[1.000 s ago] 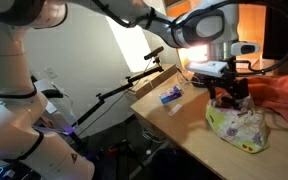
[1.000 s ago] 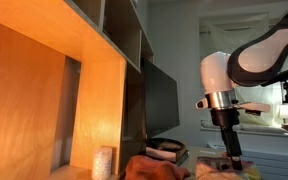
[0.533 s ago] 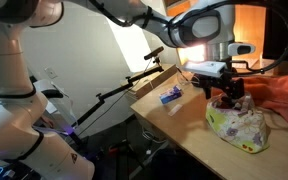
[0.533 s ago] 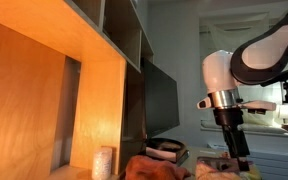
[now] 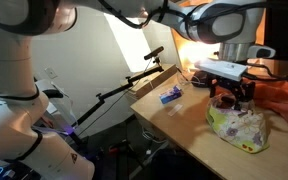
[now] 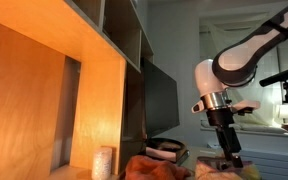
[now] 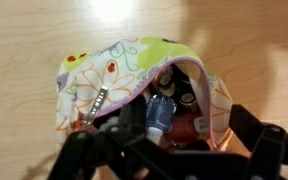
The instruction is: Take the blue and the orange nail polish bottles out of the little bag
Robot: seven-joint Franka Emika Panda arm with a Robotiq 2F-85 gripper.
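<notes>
i am holding my gripper point(image 5: 231, 100) just above the little bag point(image 5: 239, 126), which is sitting on the wooden worktop point(image 5: 184, 115) near its edge. the gripper is spread wide and gripping nothing; in the wrist view its dark fingers point(image 7: 84, 160) are framing the lower edge on either side of the bag's mouth, and i cannot tell whether they are touching the fabric.

the little bag point(image 7: 114, 75) is sitting upright with the opening turned up toward me, its pale patterned fabric and lavender-pink trim arching over the contents. inside the mouth several small bottles are crowding together: what looks like the blue bottle point(image 7: 162, 113) is sitting in the middle, something orange-red point(image 7: 194, 126) is showing just beside it, and dark caps point(image 7: 187, 96) are showing behind them. the picture is too blurred there for me to be sure which is which.

an orange-red cloth point(image 5: 284, 95) is lying just behind the bag, and a small blue packet point(image 5: 171, 95) is lying apart, nearer the worktop's corner.
</notes>
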